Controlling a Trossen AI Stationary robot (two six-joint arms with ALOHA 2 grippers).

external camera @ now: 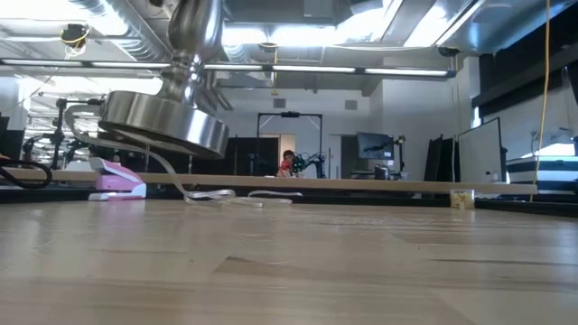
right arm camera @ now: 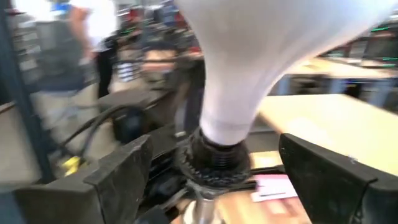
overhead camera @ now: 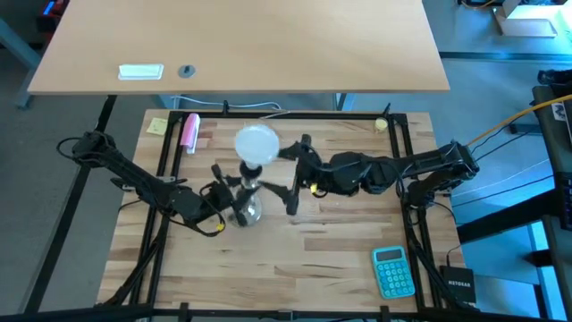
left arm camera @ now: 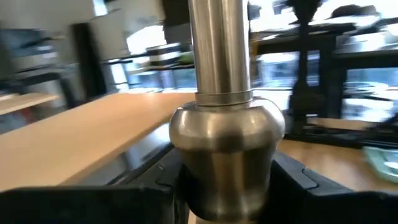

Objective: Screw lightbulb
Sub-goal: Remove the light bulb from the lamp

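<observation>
The lightbulb (overhead camera: 256, 143) is seated in the black socket (right arm camera: 214, 163) at the top of the silver lamp stand (overhead camera: 248, 207), near the middle of the desk (overhead camera: 331, 259). In the right wrist view, the tapered neck of the bulb is seen entering the socket, so the bulb is carried by the stand rather than by an arm.

The left end effector (overhead camera: 239, 199) is clenched on the lower stem of the stand; in the left wrist view, the dark fingers (left arm camera: 93, 202) are pressed against the bulge of the stem on both sides. This grip is judged to serve as a brace, so that the stand does not turn with the bulb. In the low view, the flared base (external camera: 163, 122) is shown tilted and lifted clear of the desk.

The right end effector (overhead camera: 299, 175) is positioned just beside the bulb neck, released, with its fingers (right arm camera: 118, 171) spread wide on either side of the socket and touching nothing. This is judged to be a regrip between turns.
</observation>
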